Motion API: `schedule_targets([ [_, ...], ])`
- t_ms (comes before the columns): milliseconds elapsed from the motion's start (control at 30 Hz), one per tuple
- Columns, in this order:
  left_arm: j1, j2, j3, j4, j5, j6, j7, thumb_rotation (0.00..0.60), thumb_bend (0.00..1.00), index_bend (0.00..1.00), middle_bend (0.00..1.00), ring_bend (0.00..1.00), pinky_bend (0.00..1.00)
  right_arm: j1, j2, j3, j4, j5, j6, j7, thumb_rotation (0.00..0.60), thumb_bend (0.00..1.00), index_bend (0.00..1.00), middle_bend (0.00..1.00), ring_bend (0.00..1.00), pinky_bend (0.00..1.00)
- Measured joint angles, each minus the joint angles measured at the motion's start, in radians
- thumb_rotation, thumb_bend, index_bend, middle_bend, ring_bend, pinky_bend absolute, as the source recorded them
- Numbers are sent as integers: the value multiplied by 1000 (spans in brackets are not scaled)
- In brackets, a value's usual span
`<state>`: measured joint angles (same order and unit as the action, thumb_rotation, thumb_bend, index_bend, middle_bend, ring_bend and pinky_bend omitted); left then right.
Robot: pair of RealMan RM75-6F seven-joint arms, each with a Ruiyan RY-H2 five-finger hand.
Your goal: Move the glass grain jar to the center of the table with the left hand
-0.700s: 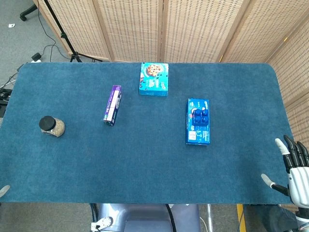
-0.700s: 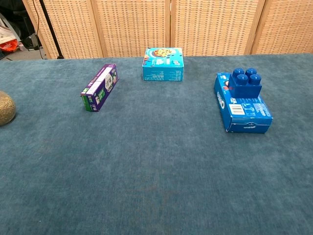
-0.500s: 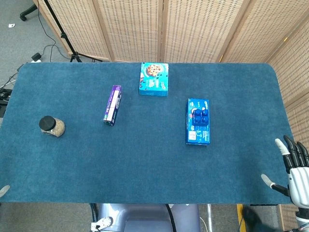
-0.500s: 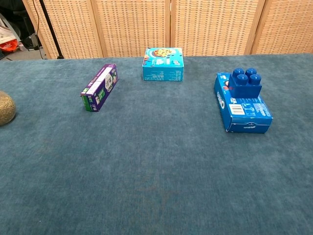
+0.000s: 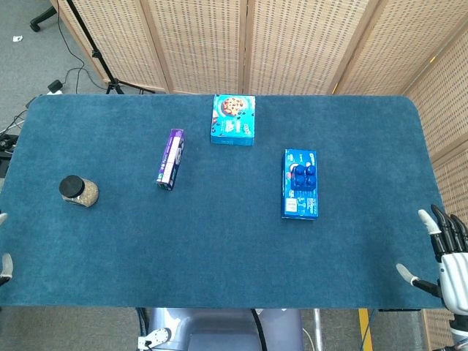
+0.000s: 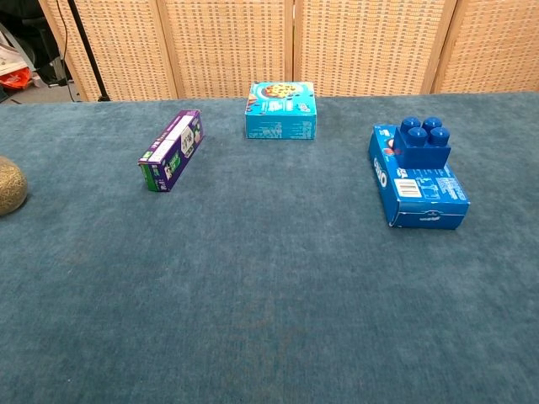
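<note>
The glass grain jar (image 5: 78,191) lies on its side near the table's left edge, its black lid pointing left. The chest view catches only its grain-filled body (image 6: 10,185) at the left border. Of my left hand (image 5: 4,241) just two pale fingertips (image 5: 5,265) poke in at the frame's left edge, apart from each other, nothing between them, below and left of the jar. My right hand (image 5: 442,263) hovers off the table's right front corner with fingers spread and empty. Neither hand appears in the chest view.
A purple box (image 5: 170,159) lies right of the jar. A teal cookie box (image 5: 233,119) sits at the back centre. A blue box with a blue block on top (image 5: 300,183) lies right of centre. The blue cloth table (image 5: 219,248) spans both views.
My left hand's fingertips have risen along the left edge toward the jar, with a second tip now showing. The right hand and all objects are unmoved.
</note>
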<state>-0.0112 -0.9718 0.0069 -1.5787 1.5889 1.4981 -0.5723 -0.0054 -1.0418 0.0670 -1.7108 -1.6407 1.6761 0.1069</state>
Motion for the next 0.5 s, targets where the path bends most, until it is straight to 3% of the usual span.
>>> schedule_targets([
  [300,-181,-107,-88,239,-156,-328,-452,600,1000,0,0,0,0,9,-5,2,2,10,-21,-16,600,0,0,0,0,0],
  [500,-281,-208,-147,401,-233,-485,-608,600,1000,0,0,0,0,16,-12,4,-1,22,-38,-36,600,0,0,0,0,0],
])
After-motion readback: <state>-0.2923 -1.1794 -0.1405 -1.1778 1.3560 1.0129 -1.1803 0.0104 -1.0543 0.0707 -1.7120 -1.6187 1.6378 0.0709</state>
